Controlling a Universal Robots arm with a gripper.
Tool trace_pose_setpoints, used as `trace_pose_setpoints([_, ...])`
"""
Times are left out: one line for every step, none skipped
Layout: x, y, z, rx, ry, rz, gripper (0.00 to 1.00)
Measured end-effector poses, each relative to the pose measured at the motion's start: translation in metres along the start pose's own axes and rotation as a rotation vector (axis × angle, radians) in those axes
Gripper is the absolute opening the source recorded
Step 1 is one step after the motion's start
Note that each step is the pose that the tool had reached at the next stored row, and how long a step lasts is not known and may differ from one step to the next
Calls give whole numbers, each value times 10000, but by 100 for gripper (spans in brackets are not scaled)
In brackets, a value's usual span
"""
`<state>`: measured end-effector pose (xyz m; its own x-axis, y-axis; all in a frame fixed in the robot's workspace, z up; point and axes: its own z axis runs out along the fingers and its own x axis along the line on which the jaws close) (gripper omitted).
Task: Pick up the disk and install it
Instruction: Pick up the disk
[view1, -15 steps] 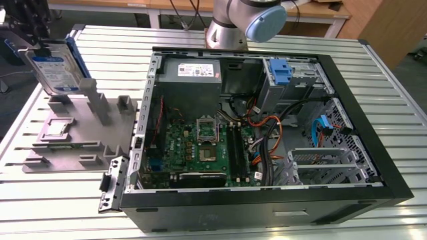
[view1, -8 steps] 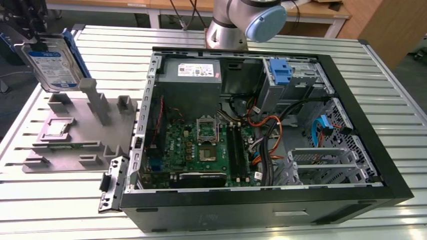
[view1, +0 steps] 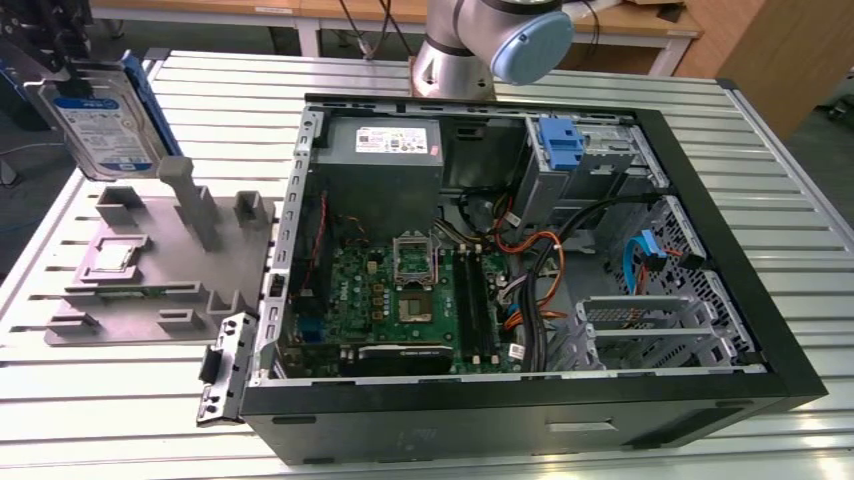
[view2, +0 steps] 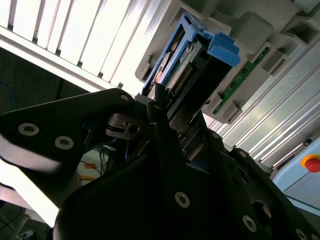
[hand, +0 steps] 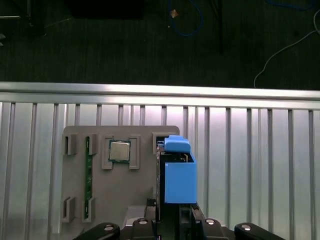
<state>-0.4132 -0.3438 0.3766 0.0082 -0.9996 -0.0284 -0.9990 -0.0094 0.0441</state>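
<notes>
The disk (view1: 100, 122) is a silver hard drive with a white-and-blue label and blue rails. It stands upright at the exterior view's far left, over the back of the grey fixture plate (view1: 147, 275). My gripper (view1: 64, 72) is shut on its upper end. In the second wrist view the black fingers (view2: 156, 107) clamp the disk (view2: 182, 55) by its flat sides. The first wrist view looks down its blue-railed edge (hand: 177, 175) from above the gripper (hand: 175, 222), with the fixture plate (hand: 125, 200) beneath.
An open computer case (view1: 787, 380) lies at the exterior view's right, with a motherboard (view1: 400, 300), a grey power-supply box (view1: 387, 150), a blue bracket (view1: 561, 145) and loose cables. The fixture holds a processor chip (hand: 119, 150) and a memory stick (hand: 87, 170). The slatted table's edge (hand: 160, 90) is near.
</notes>
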Motion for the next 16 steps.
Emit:
trace_pose_setpoints([-1, 1, -28, 0, 0, 0, 35])
trace_pose_setpoints([-2, 2, -58, 0, 0, -1, 35])
trace_pose_setpoints([-2, 4, -87, 0, -1, -1, 35])
trace_pose_setpoints([-3, 5, -118, 1, -1, 0, 35])
trace_pose_setpoints([-4, 6, -145, 1, -1, 0, 35])
trace_pose_setpoints([-5, 8, -170, 1, -1, 0, 35])
trace_pose_setpoints([-6, 8, -194, 1, -1, 0, 35])
trace_pose_setpoints([-6, 10, -217, 0, -1, 0, 35])
trace_pose_setpoints([-7, 10, -235, 1, -1, 0, 35])
trace_pose_setpoints([-7, 11, -246, 0, -1, 0, 35])
trace_pose_setpoints([-7, 11, -248, 2, -1, 0, 35])
trace_pose_setpoints([-7, 11, -248, 3, -2, 0, 35])
trace_pose_setpoints([-7, 11, -252, 1, -1, 0, 35])
trace_pose_setpoints([-7, 11, -254, 0, 0, 0, 35])
trace_pose_setpoints([-7, 11, -253, 1, -1, 0, 35])
trace_pose_setpoints([-7, 11, -254, 1, -1, 0, 35])
